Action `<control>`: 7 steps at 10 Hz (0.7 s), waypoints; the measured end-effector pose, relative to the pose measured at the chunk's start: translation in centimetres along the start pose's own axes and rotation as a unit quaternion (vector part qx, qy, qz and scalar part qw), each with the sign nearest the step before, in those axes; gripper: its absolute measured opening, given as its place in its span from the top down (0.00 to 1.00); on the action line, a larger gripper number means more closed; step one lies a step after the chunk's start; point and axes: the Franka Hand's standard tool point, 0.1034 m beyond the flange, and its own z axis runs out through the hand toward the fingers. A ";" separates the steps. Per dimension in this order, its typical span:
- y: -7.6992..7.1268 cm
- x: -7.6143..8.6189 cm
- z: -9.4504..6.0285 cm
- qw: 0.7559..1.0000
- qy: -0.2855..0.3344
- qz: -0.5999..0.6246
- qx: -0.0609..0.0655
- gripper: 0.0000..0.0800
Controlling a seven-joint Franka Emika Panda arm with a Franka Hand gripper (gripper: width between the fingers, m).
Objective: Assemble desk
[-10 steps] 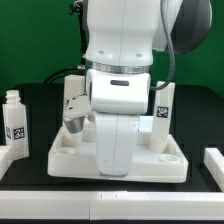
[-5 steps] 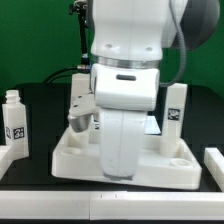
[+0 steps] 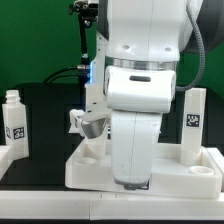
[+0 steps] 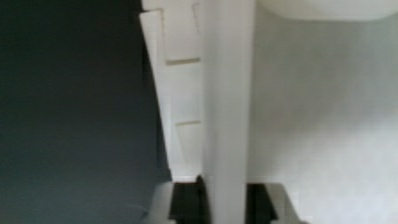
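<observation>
Plainly a thin-rim pinch, with a standing leg at stake

Nearest us, the desk top (image 3: 190,172) is held slightly above the black tabletop (image 3: 45,115). It fills the lower right of the exterior frame, with its front wall turned our way. The arm (image 3: 140,90) stands right over its front part, so broad that it hides its own claw from this side.

We turn to the wrist view for that. There the claw (image 4: 215,203) is pressed together on a thin white wall that runs straight between its two fingers (image 4: 175,205). We take that wall for the desk top's rim.

Behind the arm, at the right edge of the exterior frame, a tagged leg (image 3: 191,124) stands upright in the desk top's far corner. Just left of the arm a small white piece (image 3: 76,120) with a tag peeks out, too hidden for us to name. At the left edge a loose leg (image 3: 13,122) stands alone on the tabletop, well apart from the desk top. A green backdrop (image 3: 30,40) closes the scene.

What worries us is the hold itself. A narrow pinch at one spot on a thin rim gives little control over turning, so if the desk top is moved or lifted further it could pivot about the claw or slip out of it. We cannot tell how firmly the upright leg is seated, and a jerk or a tilt of the desk top might rock it over. The arm also blocks the exterior view of the contact, so a slip would be hard to catch.
</observation>
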 end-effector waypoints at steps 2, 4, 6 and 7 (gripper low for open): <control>-0.4 -0.4 0.1 1.000 0.001 -0.027 -0.012 0.92; -2.2 -1.4 0.7 0.999 -0.003 -0.045 -0.005 0.92; -2.3 -1.4 1.0 0.999 -0.006 -0.039 -0.002 0.92; -1.4 0.0 0.9 0.999 -0.014 -0.033 -0.002 0.92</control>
